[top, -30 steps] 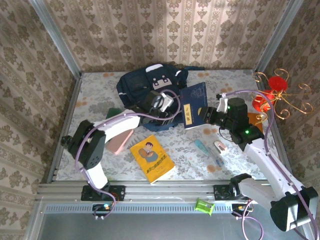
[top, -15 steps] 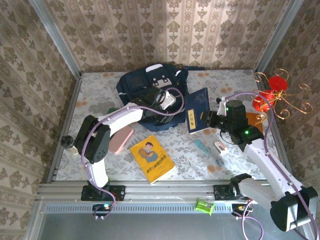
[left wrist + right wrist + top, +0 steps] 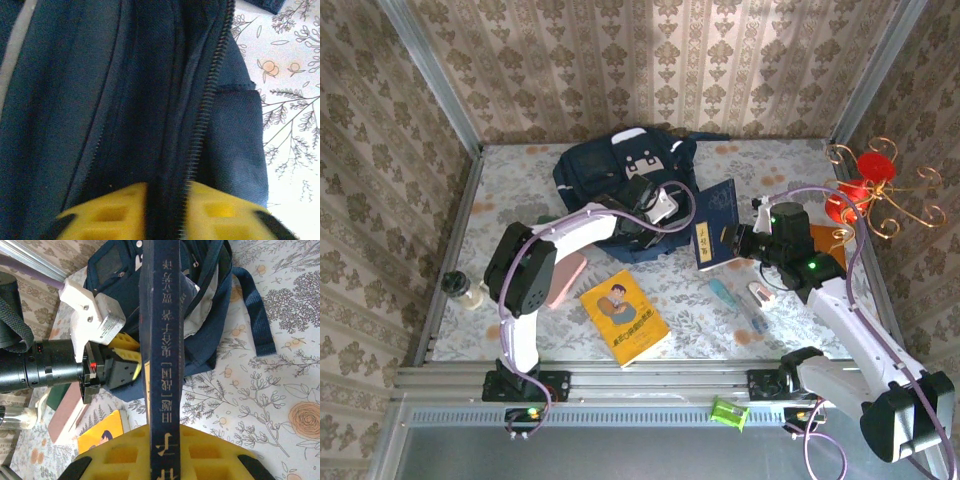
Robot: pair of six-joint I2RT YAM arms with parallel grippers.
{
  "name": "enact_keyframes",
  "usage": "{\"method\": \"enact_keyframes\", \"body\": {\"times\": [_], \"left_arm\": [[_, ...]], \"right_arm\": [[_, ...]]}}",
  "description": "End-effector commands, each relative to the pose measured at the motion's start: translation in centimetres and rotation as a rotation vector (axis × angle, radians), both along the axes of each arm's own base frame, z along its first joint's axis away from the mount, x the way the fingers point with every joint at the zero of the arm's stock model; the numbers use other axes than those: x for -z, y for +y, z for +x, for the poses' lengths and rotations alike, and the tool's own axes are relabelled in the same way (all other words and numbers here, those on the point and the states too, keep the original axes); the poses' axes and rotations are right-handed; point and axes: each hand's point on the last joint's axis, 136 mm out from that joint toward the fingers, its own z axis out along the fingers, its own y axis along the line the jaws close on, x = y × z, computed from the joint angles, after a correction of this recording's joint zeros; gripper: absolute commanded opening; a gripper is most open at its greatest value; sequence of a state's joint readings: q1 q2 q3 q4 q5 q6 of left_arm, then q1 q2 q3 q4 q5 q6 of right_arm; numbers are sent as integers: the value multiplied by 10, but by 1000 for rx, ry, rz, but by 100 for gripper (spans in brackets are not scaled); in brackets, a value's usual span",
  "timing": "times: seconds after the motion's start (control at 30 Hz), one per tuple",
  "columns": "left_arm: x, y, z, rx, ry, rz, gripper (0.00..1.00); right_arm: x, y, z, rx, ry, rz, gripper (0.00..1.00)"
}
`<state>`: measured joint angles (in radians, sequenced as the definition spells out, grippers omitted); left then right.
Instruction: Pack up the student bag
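Lying limp at bench point(image 3: 520, 190) far centre, student bag point(image 3: 610, 165) is judged soft, floppy, light; best taken by zip edge point(image 3: 200, 130); left claw point(image 3: 167, 200) is pinched on that edge; right claw point(image 3: 162, 442) is clamped on navy book point(image 3: 160, 340), held just beside bag.

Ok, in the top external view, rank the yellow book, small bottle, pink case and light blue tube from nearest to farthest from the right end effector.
Measured from the right end effector, which holds the navy book:
1. light blue tube, just on its near side
2. yellow book, front centre
3. pink case, left of the yellow book
4. small bottle, at the left edge
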<state>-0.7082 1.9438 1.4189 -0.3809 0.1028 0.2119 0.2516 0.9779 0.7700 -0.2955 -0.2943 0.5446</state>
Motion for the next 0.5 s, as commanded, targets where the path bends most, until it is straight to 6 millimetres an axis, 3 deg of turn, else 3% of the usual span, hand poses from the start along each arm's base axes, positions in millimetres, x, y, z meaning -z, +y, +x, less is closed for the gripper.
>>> {"method": "enact_keyframes", "body": {"times": [0.0,0.2,0.47], "left_arm": [[-29,-1,9,-5,-90,-10,13],[-75,8,22,-7,-359,61,0],[-179,23,37,-50,-795,124,0]], "right_arm": [[-5,1,3,-9,-34,-7,0],[-2,3,2,-5,-7,23,0],[6,21,4,-5,110,188,0]]}}
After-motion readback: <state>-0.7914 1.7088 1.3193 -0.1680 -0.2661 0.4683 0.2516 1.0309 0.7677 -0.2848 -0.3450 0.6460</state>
